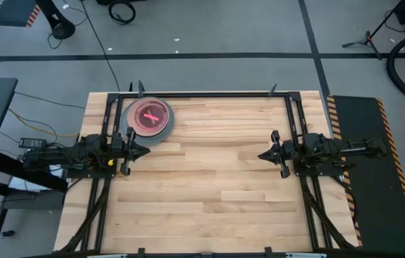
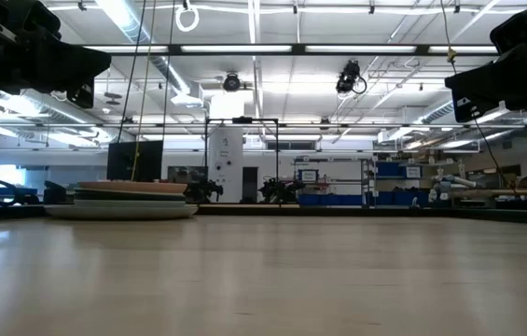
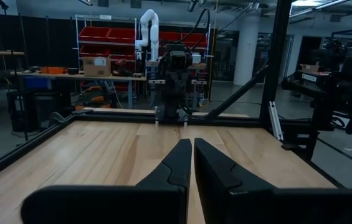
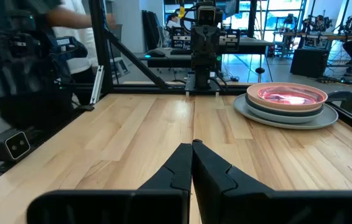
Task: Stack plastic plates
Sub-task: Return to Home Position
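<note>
The plastic plates stand in one stack [image 1: 151,120] at the table's far left, a wide grey plate at the bottom resting on the wood and a small translucent red-pink plate on top. The stack also shows in the low view [image 2: 121,200] and the right wrist view [image 4: 288,102]. My left gripper [image 1: 145,150] is shut and hangs over the table's left side, just near of the stack, touching nothing. My right gripper [image 1: 261,155] is shut over the right side, far from the stack. In the wrist views both grippers [image 3: 192,144] [image 4: 192,144] show closed fingertips above bare wood.
A black metal frame [image 1: 209,94] runs along the table's far edge and down both sides. A dark mat with striped edging [image 1: 363,172] lies on the table's right. A person stands beyond the table in the right wrist view [image 4: 70,43]. Bare wood [image 1: 209,172] spans the middle between the arms.
</note>
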